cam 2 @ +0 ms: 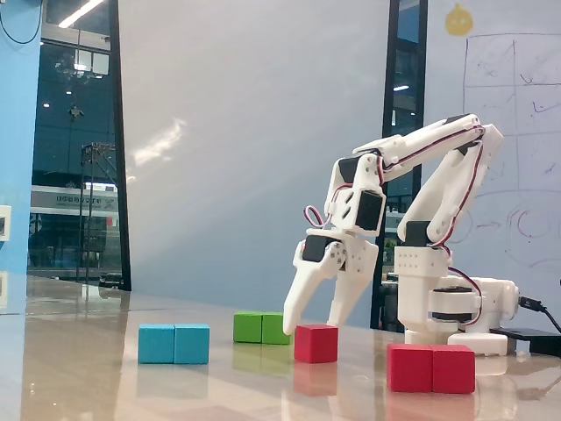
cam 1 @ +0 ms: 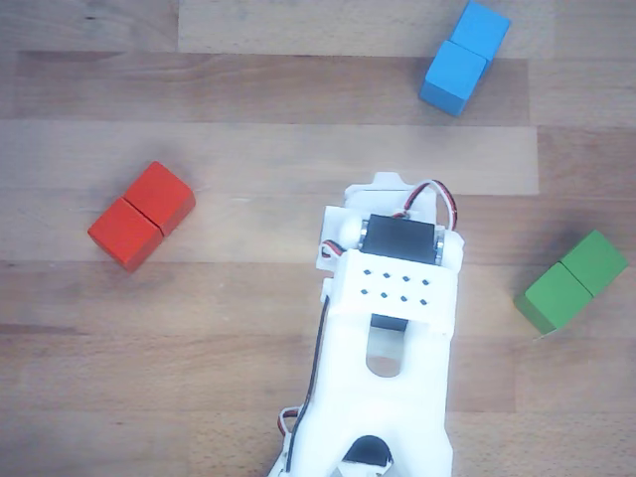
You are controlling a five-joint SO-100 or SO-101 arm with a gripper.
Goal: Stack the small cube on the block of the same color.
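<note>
The small red cube (cam 2: 316, 343) sits on the table in the fixed view. My gripper (cam 2: 313, 326) points down right over it, open, with one white finger (cam 2: 294, 309) on each side of the cube's top; I cannot tell if they touch it. In the other view the white arm (cam 1: 393, 298) covers the cube and the fingertips. The red two-cube block lies flat, at the front right in the fixed view (cam 2: 431, 368) and at the left in the other view (cam 1: 141, 216), apart from the gripper.
A blue two-cube block (cam 1: 464, 57) (cam 2: 173, 343) and a green two-cube block (cam 1: 571, 281) (cam 2: 261, 327) lie on the wooden table. The arm's base (cam 2: 447, 303) stands at the right in the fixed view.
</note>
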